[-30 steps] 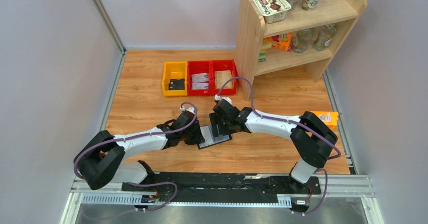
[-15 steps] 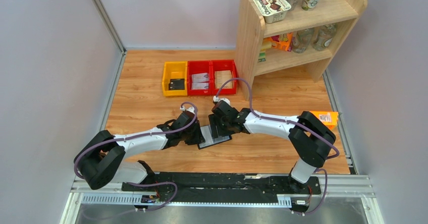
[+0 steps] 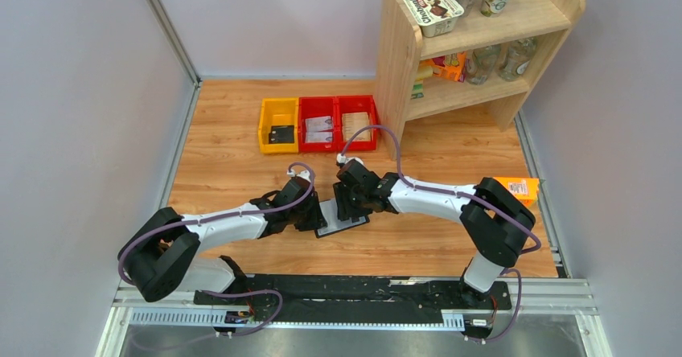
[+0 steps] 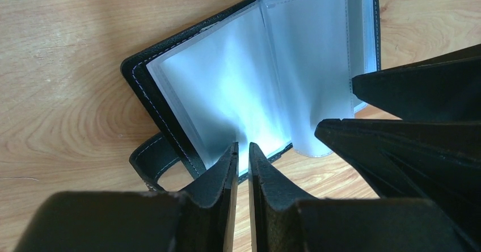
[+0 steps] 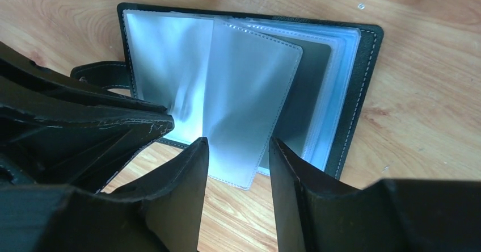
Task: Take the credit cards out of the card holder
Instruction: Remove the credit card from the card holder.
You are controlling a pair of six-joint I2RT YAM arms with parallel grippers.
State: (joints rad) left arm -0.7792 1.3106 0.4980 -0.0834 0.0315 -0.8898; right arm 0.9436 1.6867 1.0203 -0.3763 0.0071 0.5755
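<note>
holder [image 3: 342, 217] lies open on table [image 3: 233, 132], between both arms. left gripper [image 4: 243, 150] nearly closed at its near edge, can't tell if it pinches anything. right gripper [image 5: 238, 147] half open, astride a raised clear sleeve [image 5: 249, 93]. dark shape behind it, likely a card [image 5: 311, 82]. step looks like sleeve-flipping. next: get onto that card's edge, not just plastic, and pull along the slot with holder pinned.

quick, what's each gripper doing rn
left gripper: nearly shut, seems pinched on the card holder edge
right gripper: open, straddling a clear sleeve, holding nothing
</note>
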